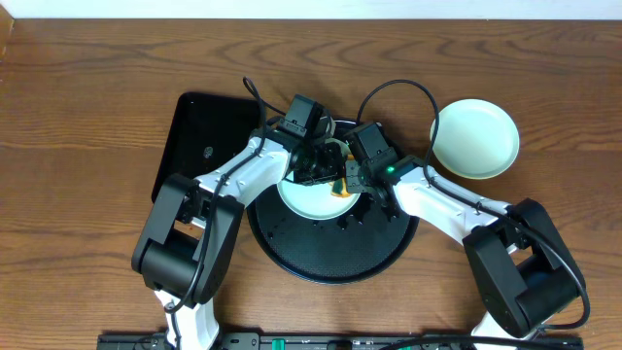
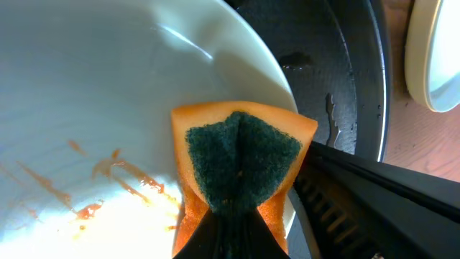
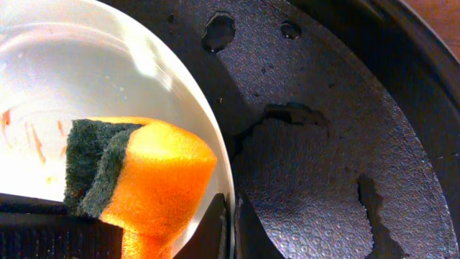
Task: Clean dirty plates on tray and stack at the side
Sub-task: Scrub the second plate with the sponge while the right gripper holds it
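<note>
A pale mint plate (image 1: 306,199) with orange-brown smears (image 2: 108,169) lies on the round black tray (image 1: 330,255). My left gripper (image 1: 328,175) is shut on an orange sponge with a dark green scouring face (image 2: 241,162) and presses it on the plate near its right rim. My right gripper (image 3: 231,216) is shut on that plate's rim (image 3: 215,155), one finger inside and one outside. The sponge also shows in the right wrist view (image 3: 144,176). A second pale plate (image 1: 474,138) sits on the bare wood to the right of the tray. A third plate is not in view.
A smaller rectangular black tray (image 1: 199,146) lies left of the round tray, under the left arm. The round tray's floor (image 3: 323,144) has wet patches and droplets. Both arms cross over the back of the tray.
</note>
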